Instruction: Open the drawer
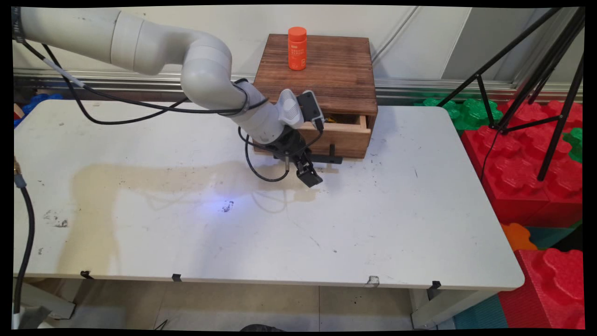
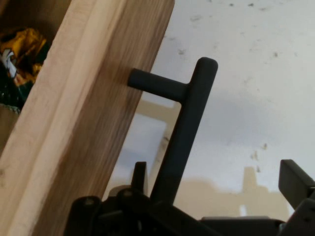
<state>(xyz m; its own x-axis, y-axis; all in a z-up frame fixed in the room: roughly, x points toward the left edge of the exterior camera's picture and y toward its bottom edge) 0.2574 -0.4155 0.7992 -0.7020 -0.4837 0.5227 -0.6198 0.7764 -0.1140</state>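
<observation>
A dark wooden box (image 1: 326,70) stands at the table's far side. Its light wooden drawer (image 1: 343,136) is pulled partly out. The drawer front (image 2: 74,128) carries a black T-shaped handle (image 2: 184,118), seen in the main view as a black bar (image 1: 329,158). My gripper (image 1: 308,175) hangs low in front of the drawer, open. In the hand view the gripper (image 2: 216,179) has the handle bar between its fingers, close to the left finger (image 2: 139,172) and apart from the right one. A yellow and green thing (image 2: 19,54) lies inside the drawer.
An orange bottle (image 1: 297,48) stands upright on top of the box. Red and green foam blocks (image 1: 522,154) and black tripod legs (image 1: 555,93) are off the table's right side. Black cables (image 1: 261,172) hang under the wrist. The white table (image 1: 373,233) has my arm's tan shadow on it.
</observation>
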